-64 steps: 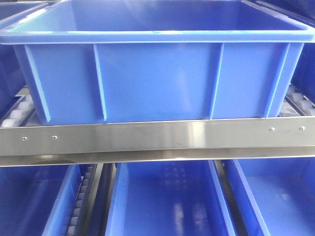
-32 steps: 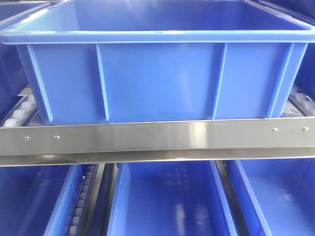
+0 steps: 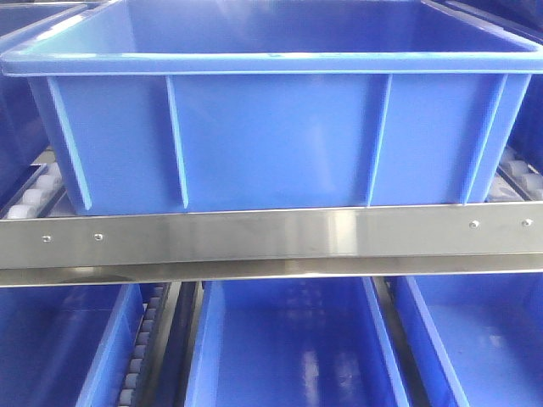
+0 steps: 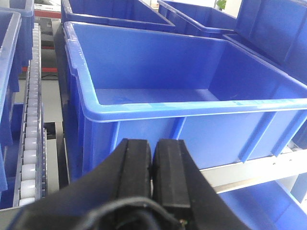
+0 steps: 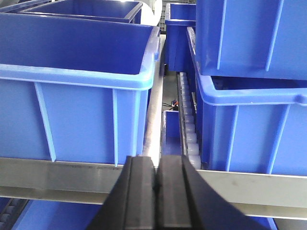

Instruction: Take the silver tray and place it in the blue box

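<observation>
Both claws, the left claw [image 4: 152,175] and right claw [image 5: 156,191], sit pressed together and empty before the blue box [image 3: 271,127], so with no silver tray in view we risk bumping its rim.

The blue box [image 3: 271,127] is smooth, glossy moulded plastic. The rail [image 3: 271,237] under it is brushed, reflective metal. White plastic rollers [image 4: 29,143] look smooth. Both hands' pads [image 5: 141,191] are matt black rubber.

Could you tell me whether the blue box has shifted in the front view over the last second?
Yes, slightly to the right: the blue box sits a little further right along the steel rail, though the rail's screws shifted likewise, so probably the camera moved.
</observation>
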`<action>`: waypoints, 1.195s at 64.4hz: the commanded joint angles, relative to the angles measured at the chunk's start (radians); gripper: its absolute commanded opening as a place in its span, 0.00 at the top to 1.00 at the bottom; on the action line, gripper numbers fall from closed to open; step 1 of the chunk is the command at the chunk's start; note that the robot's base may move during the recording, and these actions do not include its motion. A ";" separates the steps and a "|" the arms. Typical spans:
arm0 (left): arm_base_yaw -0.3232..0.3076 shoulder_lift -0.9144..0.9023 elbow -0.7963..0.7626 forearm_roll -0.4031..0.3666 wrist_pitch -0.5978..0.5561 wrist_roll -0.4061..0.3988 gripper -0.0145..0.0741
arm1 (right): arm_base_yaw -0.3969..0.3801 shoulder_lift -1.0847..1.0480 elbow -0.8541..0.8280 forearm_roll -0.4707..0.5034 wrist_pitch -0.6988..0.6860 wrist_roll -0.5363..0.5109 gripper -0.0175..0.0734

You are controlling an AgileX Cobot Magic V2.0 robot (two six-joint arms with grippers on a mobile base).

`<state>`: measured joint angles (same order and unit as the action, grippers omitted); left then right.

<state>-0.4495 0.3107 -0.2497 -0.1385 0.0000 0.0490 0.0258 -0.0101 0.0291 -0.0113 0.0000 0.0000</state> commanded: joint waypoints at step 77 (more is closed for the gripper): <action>0.351 -0.337 0.298 0.106 -0.048 -0.049 0.85 | -0.005 -0.020 -0.019 -0.015 -0.093 0.000 0.75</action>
<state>-0.0987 -0.0108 0.0313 -0.0320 0.0480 0.0000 0.0258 -0.0101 0.0291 -0.0113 0.0000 0.0000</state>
